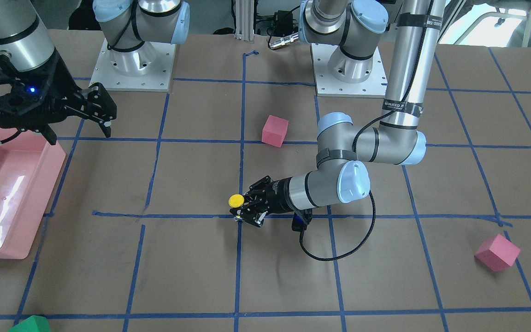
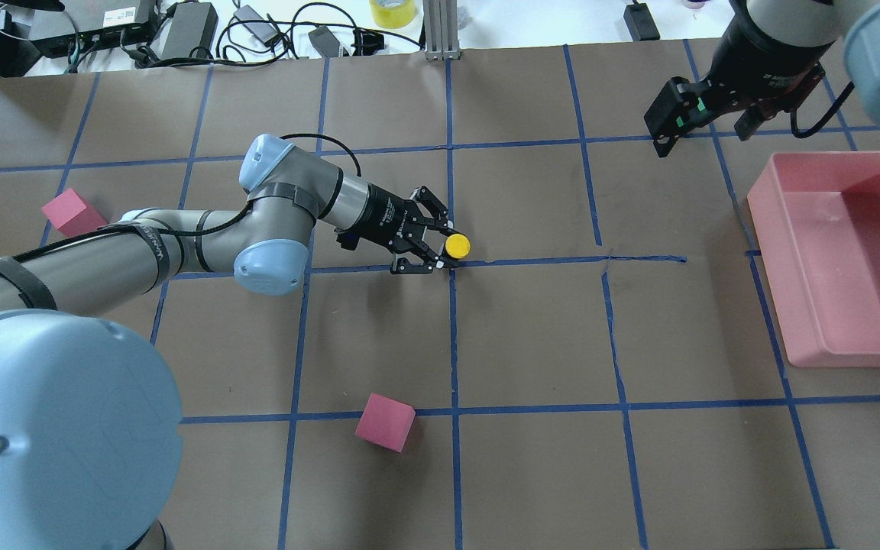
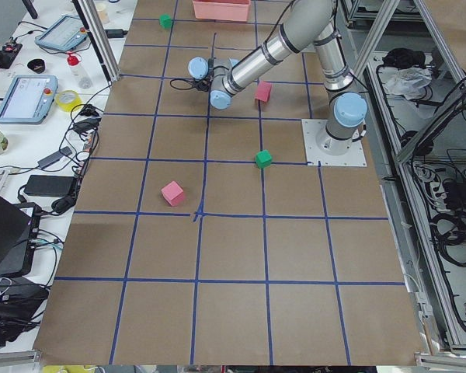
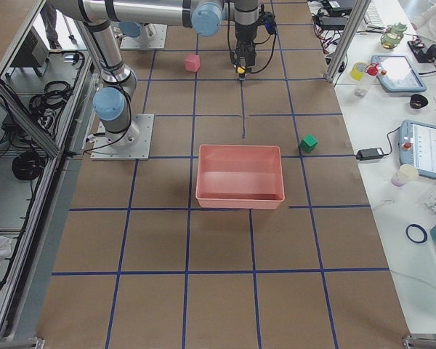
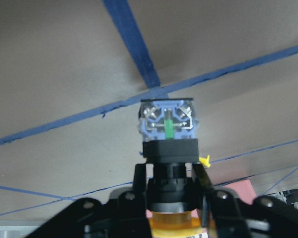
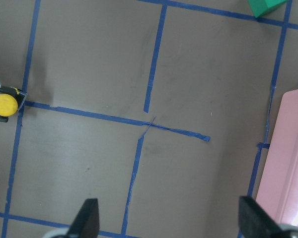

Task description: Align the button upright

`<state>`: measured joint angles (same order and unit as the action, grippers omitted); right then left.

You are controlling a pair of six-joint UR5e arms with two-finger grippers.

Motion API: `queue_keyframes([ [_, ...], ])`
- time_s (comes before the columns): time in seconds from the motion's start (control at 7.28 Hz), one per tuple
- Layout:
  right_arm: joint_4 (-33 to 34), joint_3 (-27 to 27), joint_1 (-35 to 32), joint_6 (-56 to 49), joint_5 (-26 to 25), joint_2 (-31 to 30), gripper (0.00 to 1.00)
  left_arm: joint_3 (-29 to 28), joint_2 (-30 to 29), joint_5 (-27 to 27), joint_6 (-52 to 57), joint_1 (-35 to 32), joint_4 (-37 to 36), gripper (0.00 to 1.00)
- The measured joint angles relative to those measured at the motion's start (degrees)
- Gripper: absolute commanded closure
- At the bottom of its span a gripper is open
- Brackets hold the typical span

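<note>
At central tape crossing (image 2: 452, 263), I am seeing left gripper (image 2: 444, 248) clamping button (image 2: 457, 245) by black body, yellow cap up. Right gripper (image 6: 169, 218) hanging near pink tray (image 2: 837, 159), jaws spread wide.

Bright even light; glare in pink tray (image 1: 3, 203); wrist view perhaps soft.

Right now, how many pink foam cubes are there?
2. One pink foam cube lies mid-table, close to the robot; the other far left, beside the left arm. More may hide under arms.

Two black fingers (image 5: 140, 178) clamp the button (image 5: 168, 124) by its black body; blue tape lines (image 5: 139, 54) cross behind.
</note>
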<state>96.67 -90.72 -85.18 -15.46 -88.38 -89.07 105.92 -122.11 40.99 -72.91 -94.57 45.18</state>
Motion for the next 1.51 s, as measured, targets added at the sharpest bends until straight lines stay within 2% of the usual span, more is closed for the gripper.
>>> queue_keyframes([
  [0.41,0.0,0.2,-0.1,0.0,0.0,-0.1,0.00,-2.3,2.4,1.0,-2.6,0.0,0.4,0.00],
  [0.69,-0.1,0.2,-0.1,0.0,0.0,-0.1,0.00,-4.7,5.7,6.9,-4.4,-0.6,1.1,0.00],
  [0.96,0.0,0.2,-0.3,0.0,0.0,-0.1,0.00,-7.3,12.0,19.4,-4.4,-4.7,3.5,0.01],
  [1.1,0.0,0.2,-0.4,0.1,0.1,-0.2,0.00,-10.2,14.8,26.2,-3.1,-7.2,9.1,0.00],
  [1.24,0.0,0.3,-0.5,0.3,0.0,-0.3,0.00,-14.3,17.3,32.7,1.8,-8.8,17.9,0.00],
  [1.51,0.2,1.0,-2.5,0.8,0.0,-0.5,0.00,-21.2,21.9,43.1,19.3,-9.6,32.2,0.00],
])
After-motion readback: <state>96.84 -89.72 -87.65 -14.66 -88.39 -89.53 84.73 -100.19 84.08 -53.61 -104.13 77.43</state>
